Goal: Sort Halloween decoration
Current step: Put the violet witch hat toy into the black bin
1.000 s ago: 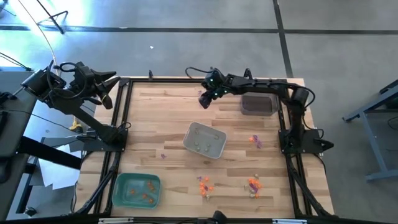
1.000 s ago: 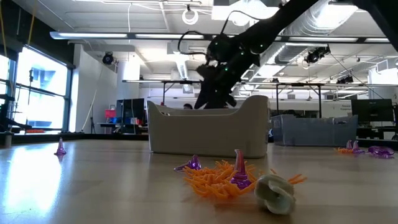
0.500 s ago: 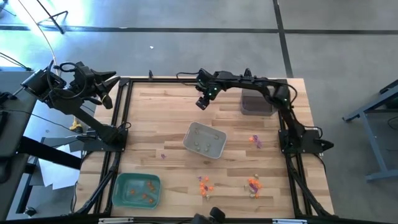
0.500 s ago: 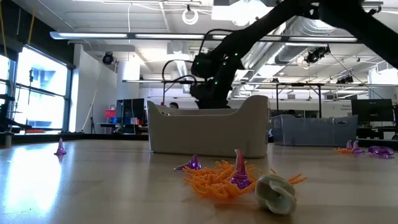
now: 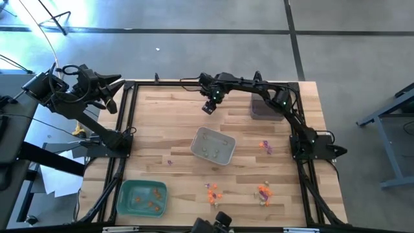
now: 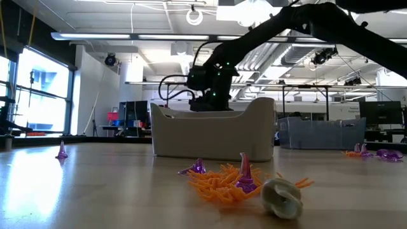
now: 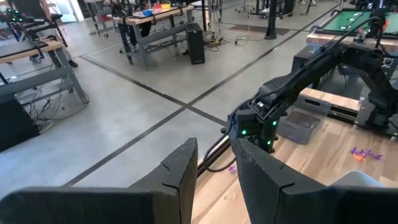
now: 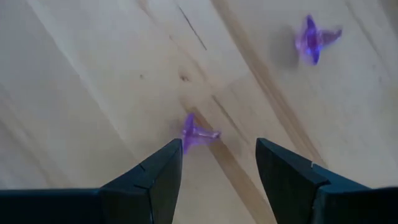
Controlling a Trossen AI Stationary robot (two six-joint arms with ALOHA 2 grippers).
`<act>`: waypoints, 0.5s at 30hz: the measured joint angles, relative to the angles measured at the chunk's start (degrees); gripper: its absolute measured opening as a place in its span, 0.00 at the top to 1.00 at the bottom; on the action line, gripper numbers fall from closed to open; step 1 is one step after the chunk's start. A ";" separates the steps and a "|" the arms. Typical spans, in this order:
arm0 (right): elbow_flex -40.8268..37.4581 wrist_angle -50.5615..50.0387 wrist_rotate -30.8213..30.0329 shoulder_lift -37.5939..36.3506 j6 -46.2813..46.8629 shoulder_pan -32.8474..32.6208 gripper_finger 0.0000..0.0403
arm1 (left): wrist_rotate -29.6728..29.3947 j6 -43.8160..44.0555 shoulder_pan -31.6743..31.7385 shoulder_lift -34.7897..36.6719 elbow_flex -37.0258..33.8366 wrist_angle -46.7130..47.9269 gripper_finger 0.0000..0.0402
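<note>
Purple trinket point(image 8: 196, 133) — on bare wood, just ahead of the spread right fingers point(image 8: 155, 177).

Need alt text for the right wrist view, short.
The right gripper points down at a light wooden table, its two dark fingers open, with a tiny purple trinket lying just ahead of the gap between them. A second purple trinket lies farther off on the wood.

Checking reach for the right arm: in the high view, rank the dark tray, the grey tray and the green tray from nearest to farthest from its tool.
Measured from the right tool, open near the table's far edge:
1. Grey tray, just toward the table's middle from it.
2. Dark tray, off to its right side; close to the grey tray's distance, so this ranking is narrow.
3. Green tray, at the near left corner, clearly farthest.
</note>
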State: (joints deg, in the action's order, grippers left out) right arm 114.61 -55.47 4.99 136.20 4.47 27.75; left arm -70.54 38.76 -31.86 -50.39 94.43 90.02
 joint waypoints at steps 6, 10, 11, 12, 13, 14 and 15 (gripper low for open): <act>0.07 0.30 1.09 -0.22 -0.92 0.00 0.50 | 0.00 -0.94 0.01 0.00 0.00 0.00 0.76; 0.07 -1.12 1.27 -0.22 -9.25 0.00 0.50 | 0.02 -0.93 0.00 0.00 0.00 -0.01 0.76; 0.07 -2.13 1.27 -0.22 -13.02 0.00 0.50 | 0.02 -0.92 0.00 0.00 0.00 0.00 0.76; 0.07 -3.02 1.29 -0.22 -17.11 0.00 0.50 | 0.05 -0.92 0.00 0.00 0.00 0.00 0.76; 0.07 -3.74 1.28 -0.22 -21.22 0.00 0.50 | 0.22 -0.92 0.02 0.00 0.00 0.00 0.76; 0.07 -4.27 1.18 -0.22 -25.22 0.00 0.50 | 0.42 -0.92 0.02 0.00 0.00 0.00 0.76; 0.07 -4.30 0.96 -0.22 -28.76 0.00 0.50 | 0.63 -0.92 0.02 0.00 0.00 0.00 0.76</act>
State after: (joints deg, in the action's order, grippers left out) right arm 114.67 -59.78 5.95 135.98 -24.29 27.75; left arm -69.91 37.85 -31.83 -50.39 94.43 90.02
